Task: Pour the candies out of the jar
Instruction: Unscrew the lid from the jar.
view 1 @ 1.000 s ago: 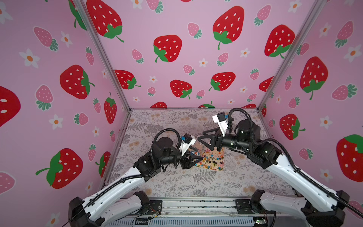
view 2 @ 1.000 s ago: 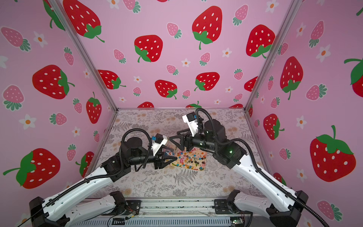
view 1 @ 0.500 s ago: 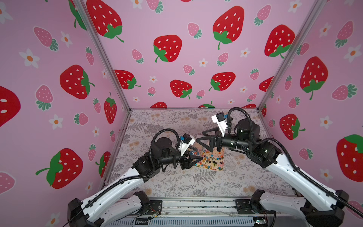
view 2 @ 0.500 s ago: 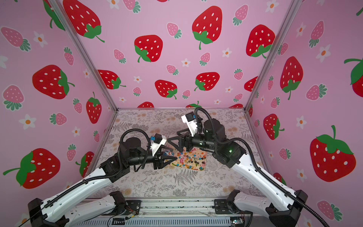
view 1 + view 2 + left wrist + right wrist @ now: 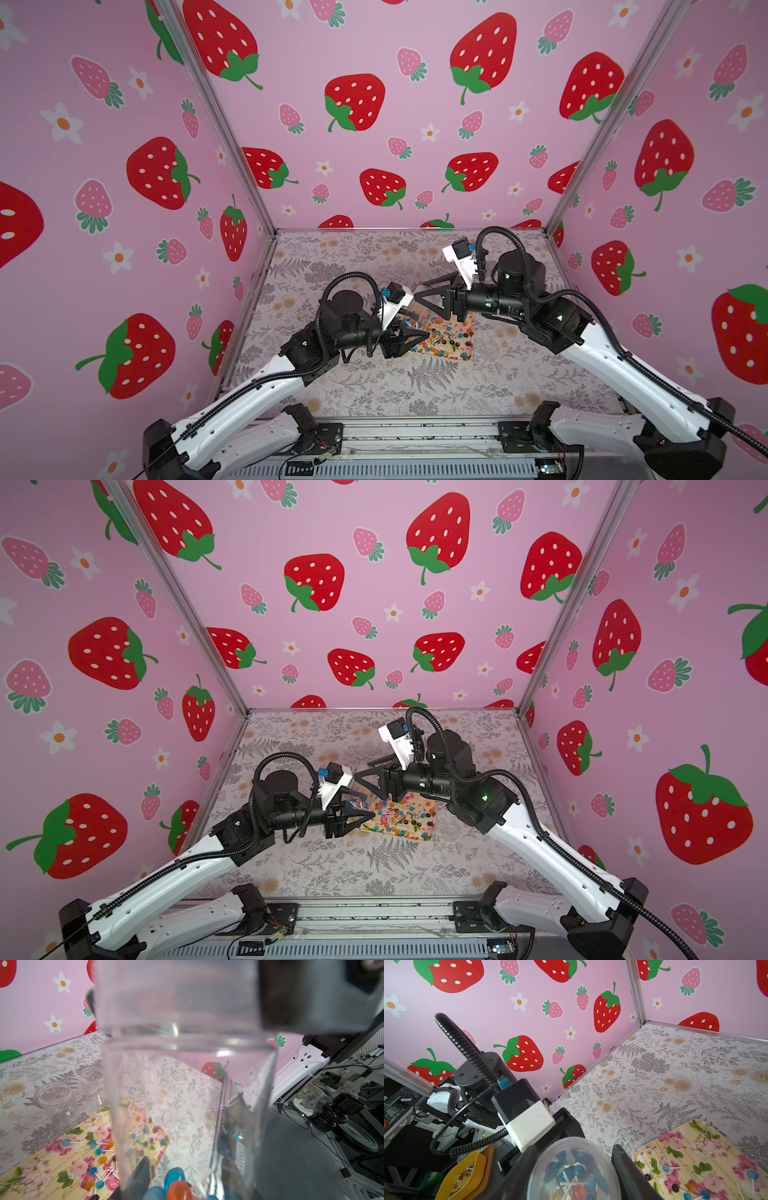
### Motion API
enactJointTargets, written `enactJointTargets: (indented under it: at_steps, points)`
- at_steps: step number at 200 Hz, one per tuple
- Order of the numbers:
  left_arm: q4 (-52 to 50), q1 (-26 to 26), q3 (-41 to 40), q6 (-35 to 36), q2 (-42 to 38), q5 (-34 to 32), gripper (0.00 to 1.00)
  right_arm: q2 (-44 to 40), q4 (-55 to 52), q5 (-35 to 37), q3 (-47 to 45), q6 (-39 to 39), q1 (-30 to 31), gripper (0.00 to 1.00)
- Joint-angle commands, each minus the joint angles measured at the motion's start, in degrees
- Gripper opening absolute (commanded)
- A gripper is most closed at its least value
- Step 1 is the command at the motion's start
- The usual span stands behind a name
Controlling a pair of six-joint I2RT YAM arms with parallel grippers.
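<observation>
A clear jar stands upright in my left gripper, which is shut on its lower part. Several candies, blue and orange, lie at the jar's bottom. My right gripper reaches over from the right, its fingers pressed on either side of the jar's translucent lid; candies show through it. In both top views the left gripper and right gripper meet at the tray's left end and mostly hide the jar. More candies lie loose on the tray.
The yellow flowered tray lies mid-table under both grippers. Two clear jars without lids stand on the fern-print table beside the tray. A yellow bowl with sticks sits outside the cell.
My right gripper has shifted slightly left over the jar, and its jaws have narrowed onto the lid. The left gripper has kept the jar nearly still.
</observation>
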Motion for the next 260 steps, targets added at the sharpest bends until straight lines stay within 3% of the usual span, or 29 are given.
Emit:
enactJointTargets:
  at_steps: [1,70,112,154,186,213,236,260]
  points:
    - [1.1,-0.1,2.0,-1.1,-0.5,5.5,0.51,-0.1,0.6,-3.2,3.9,-5.1,-1.0,0.5]
    - [1.1,-0.2,5.1,-4.6,-0.1,14.2,0.51,5.8,0.7,-33.3,15.9,-23.0,-5.2,0.51]
    - [0.5,-0.3,5.6,-4.2,-0.3,14.3,0.51,8.6,0.8,-40.6,19.7,-26.5,-6.7,0.51]
    - [0.8,-0.3,5.3,-3.9,-0.9,12.1,0.51,7.4,0.3,-39.8,18.2,-26.2,-6.7,0.51]
    - [1.4,-0.3,4.5,-3.8,-1.6,10.2,0.51,5.8,-2.0,-37.3,17.0,-26.5,-6.7,0.64]
    - [1.5,-0.3,3.8,-3.5,-2.1,8.5,0.51,4.0,-2.4,-35.0,15.6,-25.4,-6.7,0.82]
    - [1.6,-0.4,3.2,-3.1,-2.9,5.8,0.51,2.2,-3.3,-29.0,14.6,-22.3,-6.7,0.9]
    - [1.4,-0.4,2.7,-1.9,-3.8,2.4,0.51,0.9,-6.2,-17.1,14.9,-14.5,-6.7,0.93]
